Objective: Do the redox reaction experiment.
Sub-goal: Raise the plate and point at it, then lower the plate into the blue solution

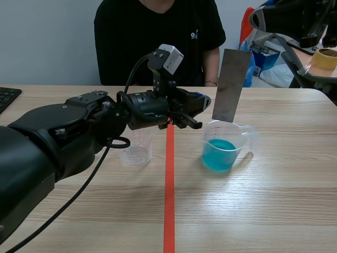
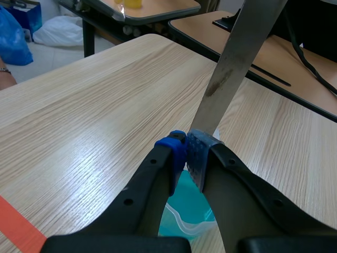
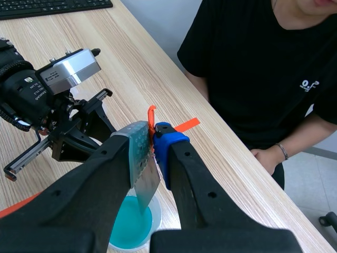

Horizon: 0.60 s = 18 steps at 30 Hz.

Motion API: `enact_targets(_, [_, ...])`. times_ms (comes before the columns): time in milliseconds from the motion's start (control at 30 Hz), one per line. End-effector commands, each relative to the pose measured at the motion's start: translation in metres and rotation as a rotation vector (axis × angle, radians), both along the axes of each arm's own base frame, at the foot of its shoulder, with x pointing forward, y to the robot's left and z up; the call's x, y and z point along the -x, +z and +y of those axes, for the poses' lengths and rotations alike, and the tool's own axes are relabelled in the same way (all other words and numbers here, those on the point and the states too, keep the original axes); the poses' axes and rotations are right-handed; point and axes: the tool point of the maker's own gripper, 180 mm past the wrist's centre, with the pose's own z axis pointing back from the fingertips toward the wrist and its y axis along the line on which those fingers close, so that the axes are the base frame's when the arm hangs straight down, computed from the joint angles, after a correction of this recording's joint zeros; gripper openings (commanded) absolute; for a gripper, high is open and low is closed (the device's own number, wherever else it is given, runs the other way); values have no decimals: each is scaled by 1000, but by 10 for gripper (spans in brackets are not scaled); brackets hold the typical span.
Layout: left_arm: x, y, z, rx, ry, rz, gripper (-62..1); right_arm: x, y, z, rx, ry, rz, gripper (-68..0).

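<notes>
A grey metal strip (image 1: 230,87) hangs upright over a clear beaker of blue liquid (image 1: 224,150), its lower end at the beaker's mouth. My right gripper (image 3: 150,153) is shut on the orange-red piece that the strip (image 3: 145,184) hangs from, with the blue liquid (image 3: 129,226) below. The right arm (image 1: 287,16) stands raised at the back right. My left gripper (image 1: 192,113) hovers just left of the strip's lower end. Its pads meet in the left wrist view (image 2: 187,153), with the strip (image 2: 231,68) rising just ahead and the beaker (image 2: 189,211) under them. An empty clear beaker (image 1: 137,153) stands under the left arm.
A person in a black shirt (image 1: 158,37) sits across the table, one hand (image 3: 266,158) resting at its far edge. A keyboard (image 1: 8,97) lies at the far left. A roll of tape (image 1: 324,58) sits on another desk at the back right.
</notes>
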Motion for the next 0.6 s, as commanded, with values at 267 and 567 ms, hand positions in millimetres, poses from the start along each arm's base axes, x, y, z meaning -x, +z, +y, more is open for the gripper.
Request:
enact_targets(267, [-14,-1,48,-61,43,-41,-569,-1,17,-3,-19,-1,-44,-667])
enact_targets(567, [0,0,156,-100,109,-22,-569,-1,18,-2,-25,1,-47,-667])
